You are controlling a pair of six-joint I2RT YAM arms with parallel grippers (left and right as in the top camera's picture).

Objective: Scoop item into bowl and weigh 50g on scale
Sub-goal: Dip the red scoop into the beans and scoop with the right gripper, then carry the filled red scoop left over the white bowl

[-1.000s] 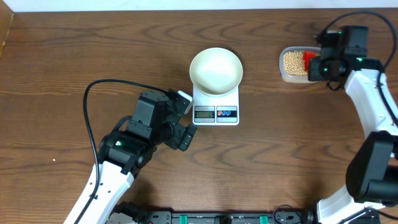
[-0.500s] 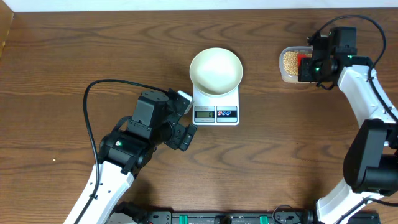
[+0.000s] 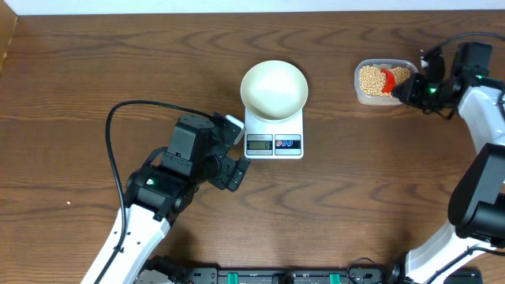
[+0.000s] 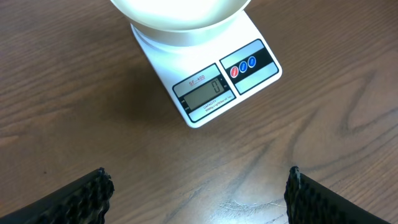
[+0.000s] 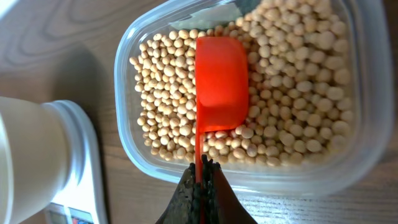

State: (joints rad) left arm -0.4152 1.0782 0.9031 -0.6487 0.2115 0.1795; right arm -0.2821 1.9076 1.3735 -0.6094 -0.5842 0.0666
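Observation:
The white bowl [image 3: 274,89] sits on the white scale [image 3: 274,136]; it looks empty. The scale's display [image 4: 205,94] reads 0. Pale tan beans [image 3: 371,79] fill a clear plastic tub [image 3: 360,93] at the back right. My right gripper [image 3: 412,87] is shut on the handle of a red scoop [image 5: 221,84], whose cup lies on its side on the beans [image 5: 298,93] in the tub [image 5: 134,146]. My left gripper [image 4: 198,190] is open and empty, well above the wood just in front of the scale.
The left arm's black cable [image 3: 126,118] loops over the table on the left. The bowl's side [image 5: 22,155] and a corner of the scale [image 5: 78,208] show left of the tub in the right wrist view.
My right gripper has turned, and the red scoop is still in about the same place in the tub. The left arm, bowl and scale have not moved.

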